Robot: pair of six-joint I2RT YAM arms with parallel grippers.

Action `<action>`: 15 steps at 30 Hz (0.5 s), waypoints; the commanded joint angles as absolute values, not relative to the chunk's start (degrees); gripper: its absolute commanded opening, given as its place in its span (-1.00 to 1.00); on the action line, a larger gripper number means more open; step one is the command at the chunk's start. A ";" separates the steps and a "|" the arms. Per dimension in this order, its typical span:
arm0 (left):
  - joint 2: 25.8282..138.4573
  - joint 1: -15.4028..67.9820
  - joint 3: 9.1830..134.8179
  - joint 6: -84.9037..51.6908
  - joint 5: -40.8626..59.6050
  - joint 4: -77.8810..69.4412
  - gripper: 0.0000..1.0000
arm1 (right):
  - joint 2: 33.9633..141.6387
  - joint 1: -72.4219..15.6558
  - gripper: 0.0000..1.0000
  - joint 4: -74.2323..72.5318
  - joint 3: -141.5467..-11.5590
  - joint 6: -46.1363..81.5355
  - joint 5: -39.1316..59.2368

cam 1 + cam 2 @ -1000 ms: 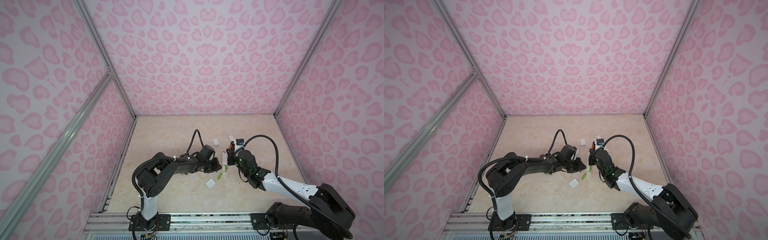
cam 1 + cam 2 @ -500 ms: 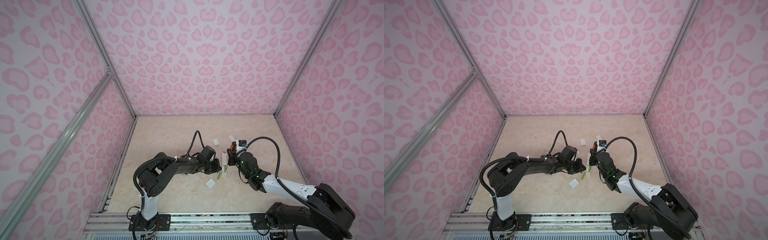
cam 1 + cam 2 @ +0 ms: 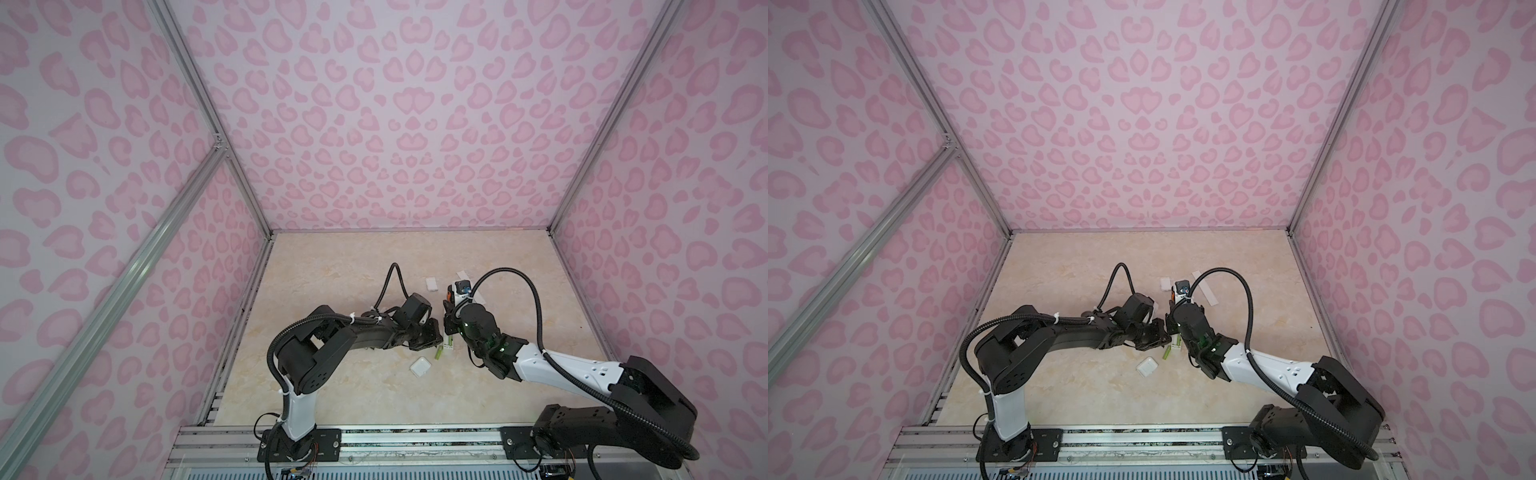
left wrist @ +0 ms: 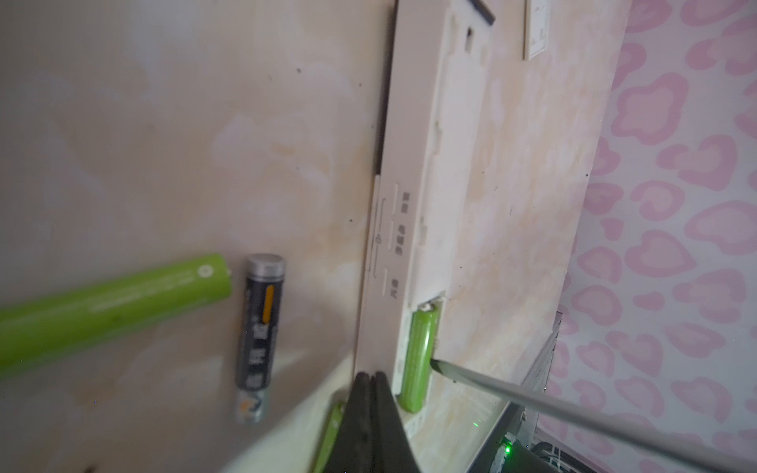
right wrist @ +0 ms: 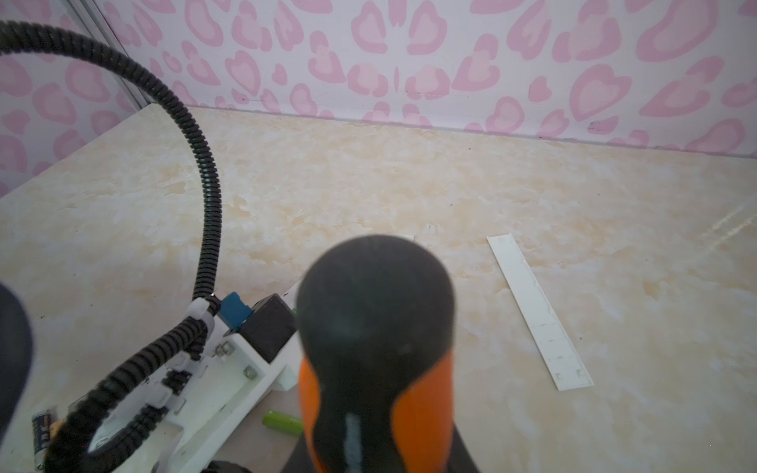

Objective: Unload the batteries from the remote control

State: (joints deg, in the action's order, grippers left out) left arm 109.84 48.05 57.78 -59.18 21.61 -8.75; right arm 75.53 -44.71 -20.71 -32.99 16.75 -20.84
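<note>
The white remote control [image 4: 413,184] lies back up on the table, and one lime-green battery [image 4: 420,360] sits in its open bay. My left gripper [image 4: 370,374] is shut and empty, its tips against the remote's edge beside that bay. My right gripper [image 5: 379,462] is shut on the orange-and-black screwdriver [image 5: 377,348]. The screwdriver's blade [image 4: 438,364] touches the side of the seated battery. Loose batteries lie on the table: a green one [image 4: 123,303], a dark one [image 4: 258,340] and another green one [image 3: 437,354]. Both grippers meet over the remote [image 3: 1177,345].
A white square cover [image 3: 420,367] lies near the loose green battery, and a smaller cover [image 3: 431,284] lies farther back. A long white strip [image 5: 536,311] rests behind the right arm. Pink patterned walls close in the table on three sides.
My left gripper's jaws have closed fully. Both arms have stayed almost where they were over the remote.
</note>
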 commanded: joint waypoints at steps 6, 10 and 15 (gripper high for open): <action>109.51 48.16 56.17 -62.43 23.76 -15.22 -0.92 | 73.27 -42.07 -1.00 -28.50 -26.53 26.11 -19.33; 109.75 48.15 55.55 -63.42 24.39 -16.85 -0.92 | 71.28 -40.01 -1.00 -32.76 -24.01 29.60 -17.14; 109.70 48.10 55.46 -63.14 24.28 -16.97 -0.92 | 69.38 -39.95 -1.00 -31.80 -24.44 28.83 -17.16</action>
State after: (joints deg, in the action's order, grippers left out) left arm 109.84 48.05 55.57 -62.94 23.77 -14.28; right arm 69.95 -40.01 -28.53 -24.29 27.46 -18.11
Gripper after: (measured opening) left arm 0.056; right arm 0.222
